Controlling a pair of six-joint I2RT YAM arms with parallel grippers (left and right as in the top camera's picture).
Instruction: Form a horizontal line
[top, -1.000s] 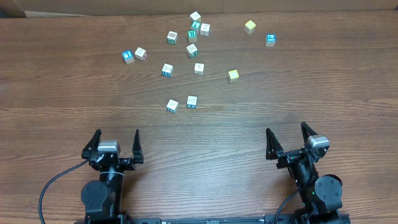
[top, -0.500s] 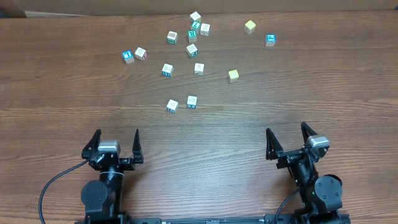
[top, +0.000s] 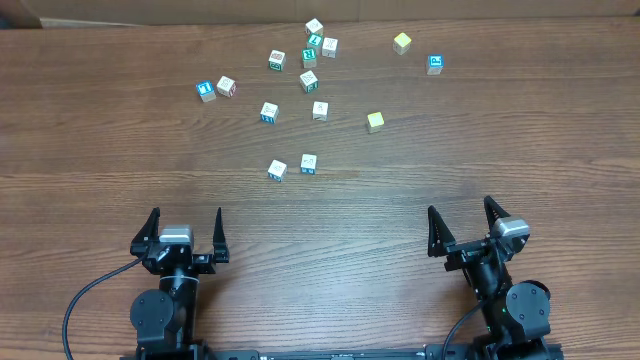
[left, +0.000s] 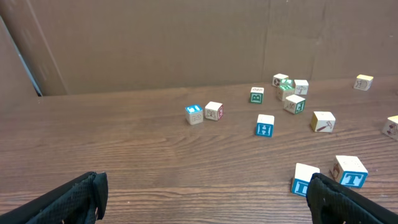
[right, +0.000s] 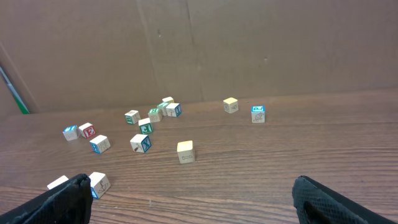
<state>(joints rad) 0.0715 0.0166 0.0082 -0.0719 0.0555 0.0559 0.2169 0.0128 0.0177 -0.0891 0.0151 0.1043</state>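
No line yet. The alphabet cubes (top: 309, 80) sit scattered far-centre on the tabletop (top: 520, 140). My left end effector (top: 187, 226) and right end effector (top: 461, 215) are both released. The closest pair (top: 277, 170) lies ahead, and the left is nearer. The right wrist view shows the blue-topped cube (right: 258, 114); the left wrist view shows one too.

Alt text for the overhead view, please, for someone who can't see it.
Small wooden alphabet cubes lie scattered, not in a row, across the far half of a wooden table. The left gripper and right gripper rest open and empty at the near edge.
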